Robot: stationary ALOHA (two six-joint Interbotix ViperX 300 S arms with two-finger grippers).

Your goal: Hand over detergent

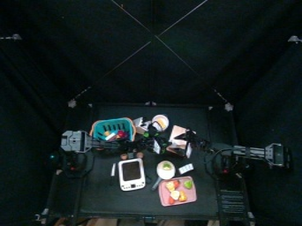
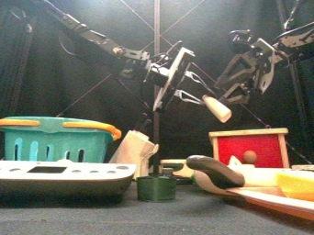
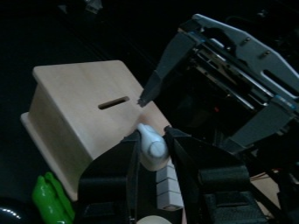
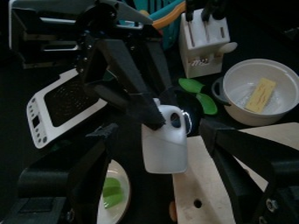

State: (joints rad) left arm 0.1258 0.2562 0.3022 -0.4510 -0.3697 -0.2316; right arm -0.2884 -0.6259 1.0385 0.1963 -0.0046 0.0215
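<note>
The detergent is a white bottle with a handle (image 4: 167, 138), held in the air above the middle of the table. It also shows in the front view (image 2: 218, 108) and the left wrist view (image 3: 152, 149). My left gripper (image 3: 156, 156) is shut on it, reaching in from the left (image 2: 194, 92). My right gripper (image 4: 162, 144) is open, with one jaw on each side of the bottle and not touching it. In the front view the right gripper (image 2: 252, 78) hangs just right of the bottle.
A teal basket with orange handles (image 2: 55, 138) and a white cooktop (image 2: 61, 176) stand on the left. A red-faced wooden box (image 2: 249, 145) and a pink plate with food (image 2: 273, 195) are on the right. A knife block (image 4: 205, 31) and a bowl (image 4: 257, 87) lie below.
</note>
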